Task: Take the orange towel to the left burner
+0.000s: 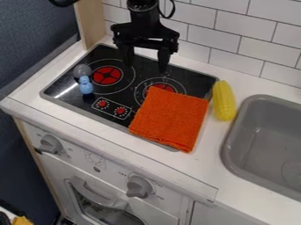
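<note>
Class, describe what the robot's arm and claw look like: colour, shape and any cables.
The arm is black and blocky. Its claw is black too, with a wide, angular body and two long fingers. A thin black cable loops beside the arm.

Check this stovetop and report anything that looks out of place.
The orange towel lies askew over part of the right burner and past the edge of the cooktop; cloth on a burner looks odd. A small blue-and-grey item also sits near the left burner. I see no spill or damage.
</note>
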Tool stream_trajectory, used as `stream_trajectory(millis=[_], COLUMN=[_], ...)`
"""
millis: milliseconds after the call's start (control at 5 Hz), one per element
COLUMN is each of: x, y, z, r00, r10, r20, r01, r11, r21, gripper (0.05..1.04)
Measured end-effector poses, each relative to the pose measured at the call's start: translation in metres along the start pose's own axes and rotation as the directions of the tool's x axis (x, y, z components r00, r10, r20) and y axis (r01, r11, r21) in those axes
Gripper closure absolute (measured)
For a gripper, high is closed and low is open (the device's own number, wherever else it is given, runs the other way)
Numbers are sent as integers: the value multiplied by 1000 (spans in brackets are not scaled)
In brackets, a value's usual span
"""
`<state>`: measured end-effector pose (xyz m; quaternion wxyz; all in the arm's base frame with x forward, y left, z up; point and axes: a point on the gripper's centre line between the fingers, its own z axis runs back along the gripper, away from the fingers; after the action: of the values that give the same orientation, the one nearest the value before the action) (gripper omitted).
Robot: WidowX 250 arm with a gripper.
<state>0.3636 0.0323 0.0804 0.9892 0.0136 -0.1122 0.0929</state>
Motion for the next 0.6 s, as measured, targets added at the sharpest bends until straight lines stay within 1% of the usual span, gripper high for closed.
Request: stream_trajectory(millis=[200, 400, 600], x=[-7, -28, -41], y=[-1, -12, -31], z=[-11, 0, 11], r00=[999, 1000, 998], r10=[7, 14, -51], r20=[-36, -17, 35], r01=[-7, -14, 52], r11=[1000, 999, 998], r21=[-2, -34, -33], gripper=[83, 83, 83])
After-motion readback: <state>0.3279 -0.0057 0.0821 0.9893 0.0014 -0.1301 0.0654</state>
